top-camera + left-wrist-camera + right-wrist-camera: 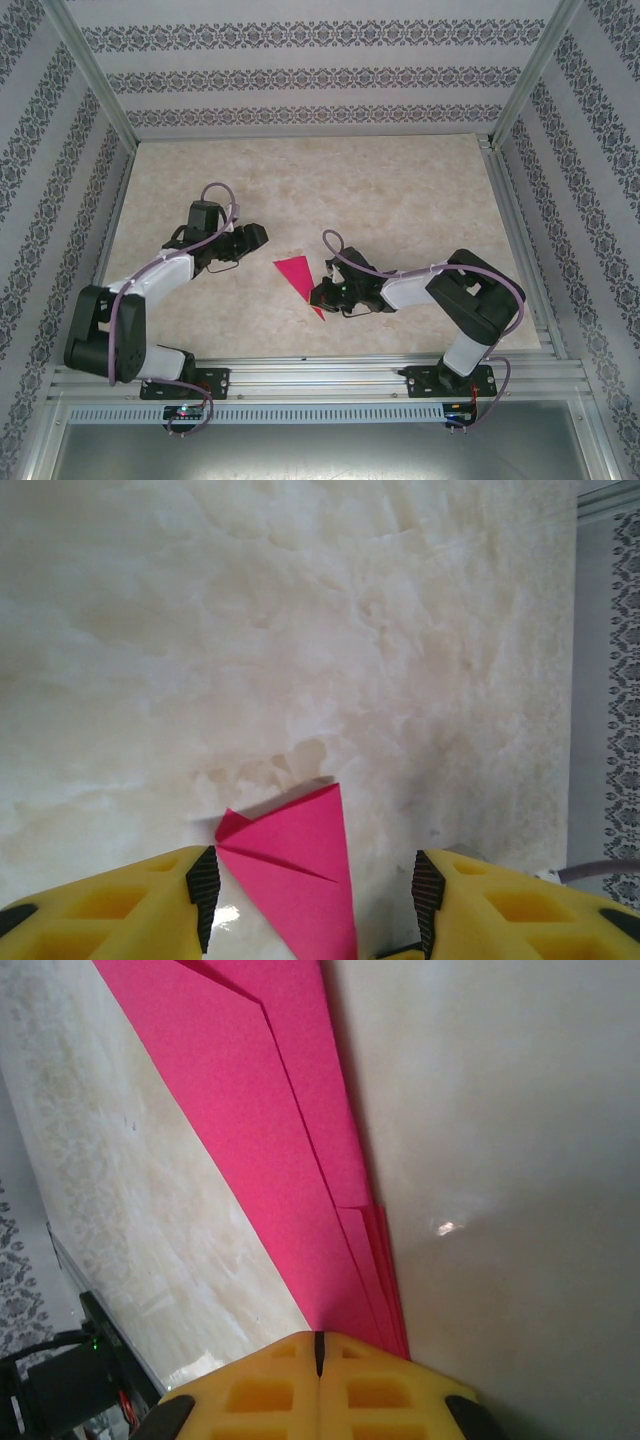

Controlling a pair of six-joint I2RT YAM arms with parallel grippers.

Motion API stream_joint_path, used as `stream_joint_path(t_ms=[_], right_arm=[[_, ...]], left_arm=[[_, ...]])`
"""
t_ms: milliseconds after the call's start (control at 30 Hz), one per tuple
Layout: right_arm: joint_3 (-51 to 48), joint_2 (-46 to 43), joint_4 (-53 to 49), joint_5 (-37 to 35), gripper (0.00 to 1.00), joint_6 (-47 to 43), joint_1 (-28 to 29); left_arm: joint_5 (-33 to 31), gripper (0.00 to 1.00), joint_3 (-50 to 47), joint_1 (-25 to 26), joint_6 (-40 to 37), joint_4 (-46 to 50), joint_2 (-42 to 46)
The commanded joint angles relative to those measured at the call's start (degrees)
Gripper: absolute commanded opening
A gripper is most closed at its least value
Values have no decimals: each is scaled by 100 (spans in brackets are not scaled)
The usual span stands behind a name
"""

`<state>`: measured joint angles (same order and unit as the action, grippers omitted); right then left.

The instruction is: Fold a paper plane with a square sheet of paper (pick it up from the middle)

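Note:
The square sheet of paper lies folded on the table as a narrow magenta-pink kite, the paper plane (296, 274), wide end far, sharp tip near. My left gripper (253, 238) stands open just left of the wide end. In the left wrist view the plane (300, 870) lies between the yellow fingers of that gripper (312, 885), touching neither. My right gripper (318, 295) is shut at the plane's near right edge. In the right wrist view the stacked folds (270, 1130) run under the shut gripper (320, 1345); whether it pinches the paper I cannot tell.
The marbled beige table (400, 190) is bounded by patterned walls at the back and sides. An aluminium rail (300, 375) with both arm bases runs along the near edge. A metal strip (510, 220) lines the table's right side.

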<state>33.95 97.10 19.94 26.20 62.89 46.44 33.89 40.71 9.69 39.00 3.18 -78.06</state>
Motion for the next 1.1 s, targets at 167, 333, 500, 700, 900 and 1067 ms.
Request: stream_joint_path(t_ms=[167, 333, 500, 700, 900, 1067], right_arm=[[-68, -165, 303, -1428, 10, 995, 642], [-201, -1472, -841, -2184, 19, 428, 601], [-477, -2613, -2114, -2743, 32, -117, 87], [-648, -2966, -2310, -2356, 35, -477, -548], [-653, -2818, -2187, -2180, 36, -513, -600], [-611, -2538, -2052, -2018, 36, -505, -596]], left_arm=[[-1157, 59, 550, 565, 342, 2180, 223], [-2010, 60, 956, 1386, 517, 2900, 161], [-2703, 61, 1666, 2166, 703, 3713, -424], [-3083, 64, 2621, 2901, 874, 4361, -1559], [-3383, 67, 3521, 3179, 973, 4991, -2511], [-3601, 67, 4007, 3197, 974, 5440, -3101]])
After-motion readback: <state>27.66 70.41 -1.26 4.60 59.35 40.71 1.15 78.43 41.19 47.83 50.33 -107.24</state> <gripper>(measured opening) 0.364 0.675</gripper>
